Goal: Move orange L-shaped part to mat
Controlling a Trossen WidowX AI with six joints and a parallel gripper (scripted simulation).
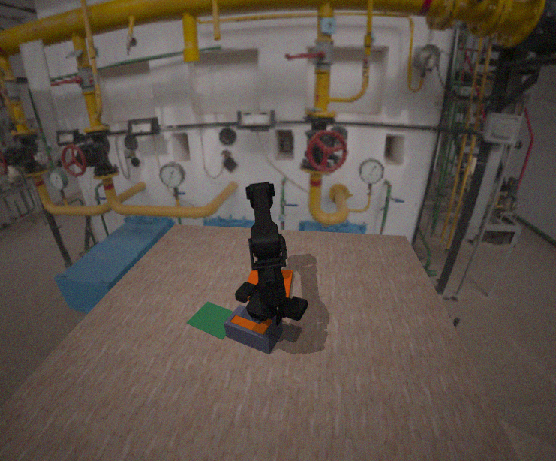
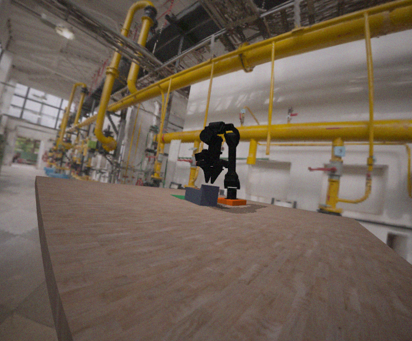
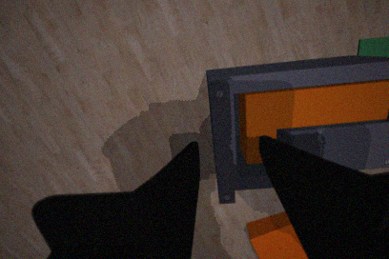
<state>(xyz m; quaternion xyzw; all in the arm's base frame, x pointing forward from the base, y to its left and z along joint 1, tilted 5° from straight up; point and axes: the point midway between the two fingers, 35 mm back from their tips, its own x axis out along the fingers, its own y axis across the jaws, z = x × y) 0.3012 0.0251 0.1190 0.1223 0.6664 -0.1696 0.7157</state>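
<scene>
The orange part (image 1: pixel 250 324) (image 3: pixel 334 106) lies in the pocket of the grey tray (image 1: pixel 248 338) (image 2: pixel 208 197) (image 3: pixel 221 134), with no end visibly raised. Its L-shaped end is just right of the middle in the wrist view, partly behind a fingertip. The part is hidden by the tray wall in the exterior view. My gripper (image 2: pixel 209 182) (image 3: pixel 228 146) is partly open and empty, pointing down above the tray near that end. In the wrist view the tray's end wall shows between the fingertips. The green mat (image 1: pixel 208 318) (image 2: pixel 178 196) (image 3: pixel 374 47) is bare beside the tray.
The arm's orange base plate (image 1: pixel 287 278) (image 2: pixel 231 202) (image 3: pixel 276 245) lies behind the tray in the top view. The arm reaches over it. The raised tray walls stand around the pocket, and the wooden table (image 1: pixel 193 396) (image 2: pixel 198 264) (image 3: pixel 95 39) carries everything.
</scene>
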